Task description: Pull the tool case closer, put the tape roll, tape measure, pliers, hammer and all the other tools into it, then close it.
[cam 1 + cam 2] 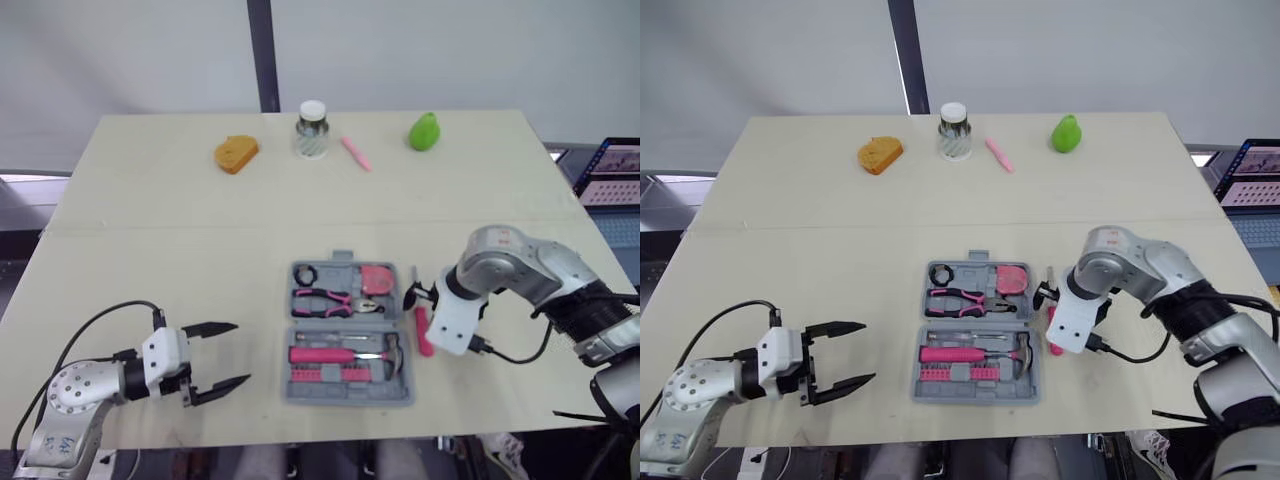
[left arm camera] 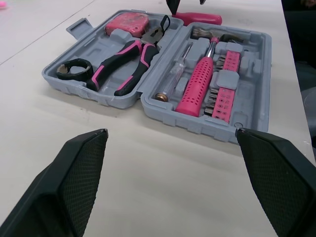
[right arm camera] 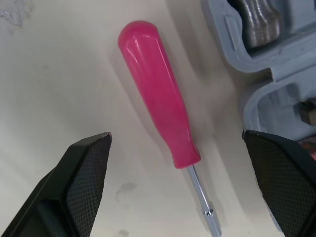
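Right gripper point(image 3: 176, 136) hung straight over the pink screwdriver point(image 3: 160, 106), which lay just outside the right wall of the case point(image 1: 340, 397). Jaws spread wide, nothing in them, lined up to straddle the handle, I reckoned. Left gripper point(image 1: 241, 352) sat open and empty, left of the case.

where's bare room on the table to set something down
Widest bare table is the band between the tool case and the back row: orange piece, jar, pink stick, green object. Also free: the strip between the open left tool and the case. Crowded: right of the case, where the open right tool hangs over the pink screwdriver.
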